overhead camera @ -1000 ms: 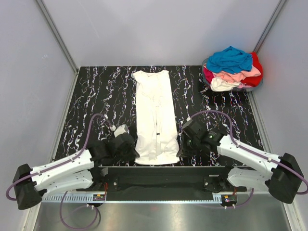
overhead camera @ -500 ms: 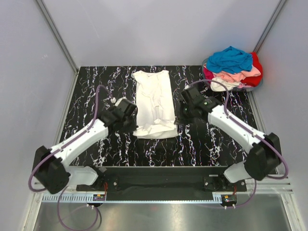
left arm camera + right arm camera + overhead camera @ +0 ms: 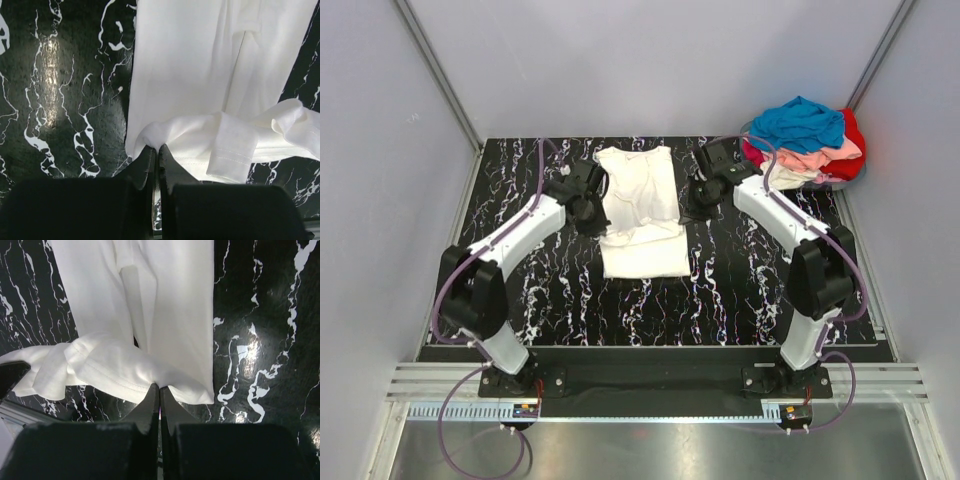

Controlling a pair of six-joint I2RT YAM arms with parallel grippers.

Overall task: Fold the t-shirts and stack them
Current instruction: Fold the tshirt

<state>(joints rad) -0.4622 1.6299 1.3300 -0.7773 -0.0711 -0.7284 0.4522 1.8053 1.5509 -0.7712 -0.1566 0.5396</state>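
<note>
Left claw (image 3: 587,203) is clamped on the hem of the cream-white t-shirt (image 3: 640,215), at the shirt's left border, just above centre in the top view. Right claw (image 3: 701,192) is clamped on the same hem at the shirt's right border, level with the left one. In the left wrist view the fingers (image 3: 146,165) are pressed together with a pinch of white fabric between the tips. The stitched hem runs off to the right of the frame as a loose, rumpled band lying over flat cloth. The right wrist view mirrors this: fingers (image 3: 150,400) are together on the hem corner, and the band sags to the left across the flat shirt. The shirt lies lengthwise in the middle of the black, white-veined desk (image 3: 520,290), round neck toward the top of the frame. Its lower part is doubled back on itself, giving a straight folded edge at the end nearer the bottom of the frame. A heap of t-shirts (image 3: 805,150) sits at the desk's upper right corner, well apart from the white one. There the blue t-shirt (image 3: 800,122) is on top, with red (image 3: 856,140), pale pink (image 3: 817,158) and cream (image 3: 782,177) fabric showing beneath it.
</note>
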